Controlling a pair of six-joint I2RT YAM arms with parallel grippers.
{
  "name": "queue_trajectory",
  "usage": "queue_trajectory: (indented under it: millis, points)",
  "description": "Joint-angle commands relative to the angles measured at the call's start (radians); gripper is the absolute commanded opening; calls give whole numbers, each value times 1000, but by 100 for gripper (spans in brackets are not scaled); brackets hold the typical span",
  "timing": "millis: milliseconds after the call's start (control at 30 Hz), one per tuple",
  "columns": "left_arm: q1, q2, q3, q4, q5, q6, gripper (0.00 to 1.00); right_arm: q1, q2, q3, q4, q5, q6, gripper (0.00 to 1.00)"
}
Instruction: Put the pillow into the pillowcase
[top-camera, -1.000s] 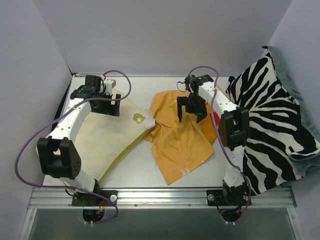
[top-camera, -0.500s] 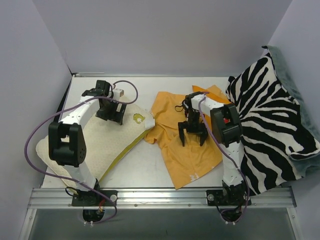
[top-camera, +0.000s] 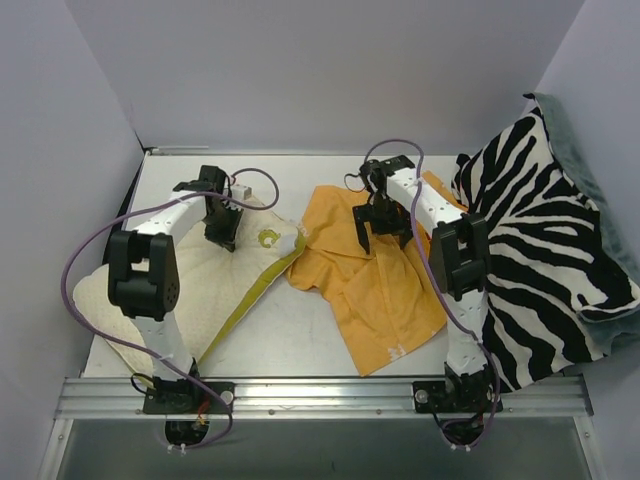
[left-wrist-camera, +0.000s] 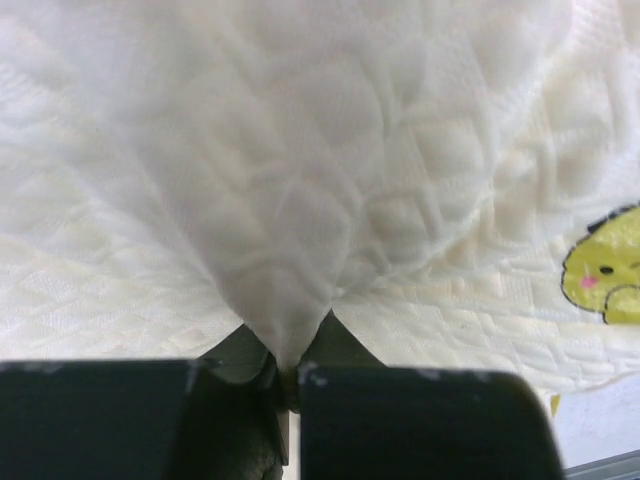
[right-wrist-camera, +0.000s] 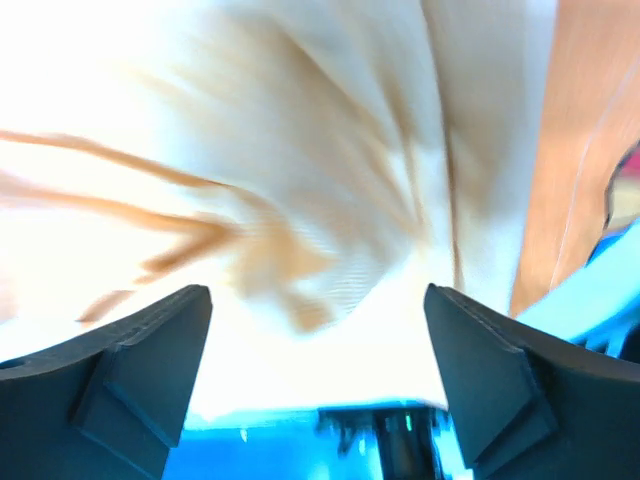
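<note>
The cream-white pillow (top-camera: 195, 285) with its yellow-green trim lies on the left of the table. My left gripper (top-camera: 222, 238) is shut on a pinched fold of the pillow (left-wrist-camera: 285, 345) near its far edge. A small yellow print (left-wrist-camera: 605, 275) shows to the right in the left wrist view. The orange pillowcase (top-camera: 385, 295) lies crumpled at the table's middle right. My right gripper (top-camera: 385, 235) hangs open just above its far part, nothing between the fingers (right-wrist-camera: 150, 345). The right wrist view is washed out and blurred, showing pale orange cloth (right-wrist-camera: 330, 180).
A zebra-striped cushion (top-camera: 550, 260) leans at the right side, close behind the right arm. Purple cables loop over both arms. White walls close in the back and left. The metal rail (top-camera: 320, 390) runs along the near edge.
My left gripper has closed on a fold of the pillow. My right gripper swung back toward the far part of the pillowcase, and the cloth lies spread further toward the near edge.
</note>
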Motion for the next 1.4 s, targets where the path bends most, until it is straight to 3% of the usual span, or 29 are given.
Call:
queue_trajectory:
  millis: [0,133,267,400,467,667,733,833,900,1033,1067,1100,1367]
  points:
    - [-1,-88,-38,50,52,-12,0,29,10,146,-3,-19,-33,89]
    - [-3,-310,-112,78,146,-9,0,53,137,260,-4,-65,-28,86]
    - [-3,-421,-169,64,195,-26,0,81,243,298,0,-68,-25,81]
    - [-4,-501,-244,52,221,-86,0,119,320,371,0,-40,-2,52]
    - [-10,-554,-268,57,221,-166,0,130,372,411,5,-38,33,45]
    - [-104,-765,-423,40,197,-275,0,148,444,606,136,-104,124,47]
    - [-148,-779,-408,8,185,-255,0,142,403,587,245,-148,145,50]
    - [-194,-737,-390,-51,124,-201,0,136,331,561,292,-226,159,70]
    - [-221,-716,-373,-87,84,-177,0,136,264,484,287,-204,152,73]
    - [-234,-719,-348,-100,47,-157,0,141,52,204,273,-153,124,61]
    - [-234,-717,-342,-104,28,-157,0,142,33,123,273,-154,124,53]
    - [-234,-717,-331,-106,21,-129,0,151,22,84,272,-153,124,51]
    - [-277,-702,-318,-140,-25,-49,0,208,85,56,215,-102,109,47]
